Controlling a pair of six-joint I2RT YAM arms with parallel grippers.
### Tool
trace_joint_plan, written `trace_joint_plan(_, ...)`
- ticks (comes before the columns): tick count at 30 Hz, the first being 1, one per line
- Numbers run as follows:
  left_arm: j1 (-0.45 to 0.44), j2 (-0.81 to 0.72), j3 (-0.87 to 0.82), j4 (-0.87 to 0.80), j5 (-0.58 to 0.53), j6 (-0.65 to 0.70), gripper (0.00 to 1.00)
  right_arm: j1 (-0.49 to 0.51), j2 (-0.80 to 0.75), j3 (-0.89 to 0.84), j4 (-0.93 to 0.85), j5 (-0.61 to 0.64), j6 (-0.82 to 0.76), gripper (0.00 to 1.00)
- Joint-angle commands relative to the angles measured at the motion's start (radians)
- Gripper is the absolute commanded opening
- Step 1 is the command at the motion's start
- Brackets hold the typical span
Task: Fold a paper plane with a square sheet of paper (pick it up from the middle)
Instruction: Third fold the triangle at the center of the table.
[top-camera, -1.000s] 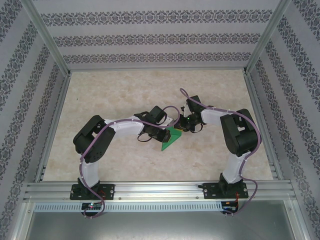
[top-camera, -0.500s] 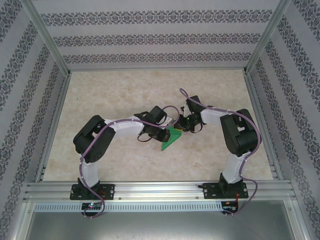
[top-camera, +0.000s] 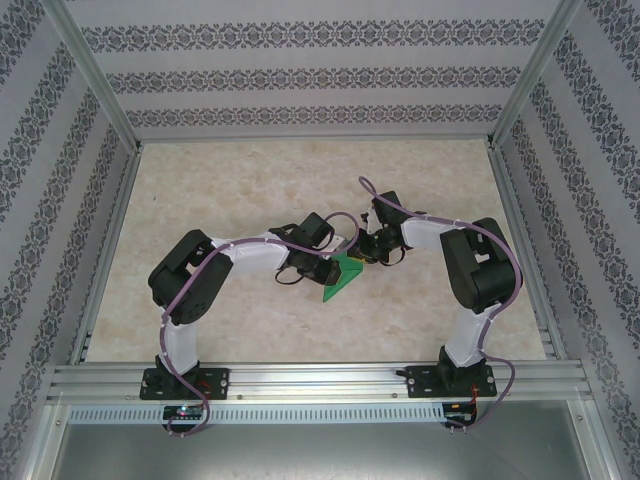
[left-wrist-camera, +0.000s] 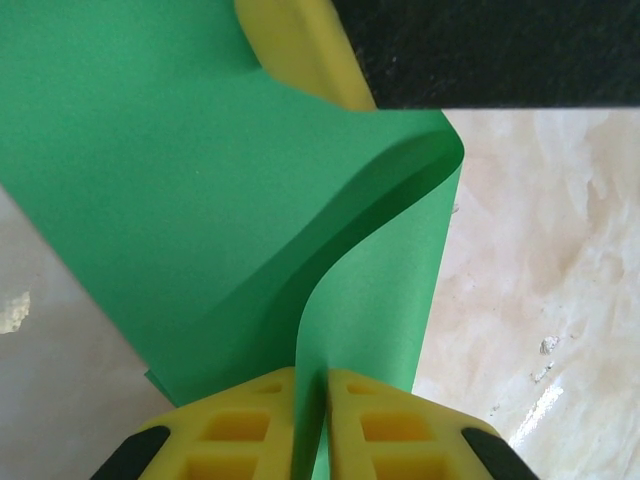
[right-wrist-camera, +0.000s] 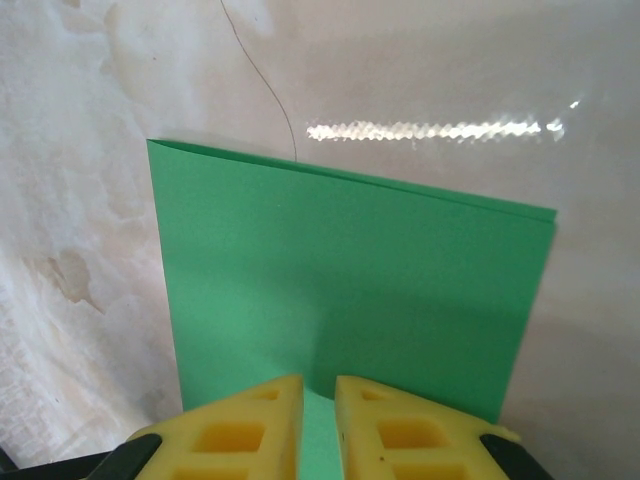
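Observation:
The square sheet of paper (top-camera: 338, 281) is bright green and folded double, held just above the table's middle between both arms. My left gripper (left-wrist-camera: 311, 385) is shut on one edge of the paper (left-wrist-camera: 200, 180), which bows into a curve ahead of it. In the top view, the left gripper (top-camera: 333, 268) sits at the sheet's left. My right gripper (right-wrist-camera: 318, 395) is slightly open over the near part of the paper (right-wrist-camera: 350, 270), whose loose edges run along the far side. The right gripper (top-camera: 359, 258) meets the sheet at its upper right. Both right fingertips show in front of the paper. The paper plane is still being folded.
The beige marbled tabletop (top-camera: 250, 180) is fenced by aluminium rails (top-camera: 310, 378) and patterned walls. The two arms arch inward and nearly touch over the middle. A thin dark line (right-wrist-camera: 270, 90) marks the table beyond the paper.

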Motion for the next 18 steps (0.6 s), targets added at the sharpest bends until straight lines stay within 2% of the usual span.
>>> trace_joint_plan(1, 0.011, 0.02, -0.013, 0.015, 0.008, -0.013, 0.17, 0.013, 0.017, -0.013, -0.002, 0.05, 0.0, 0.18)
trace_joint_plan(18, 0.01, 0.051, -0.005, -0.008, -0.013, 0.01, 0.17, 0.015, -0.008, -0.024, 0.016, 0.055, 0.022, 0.19)
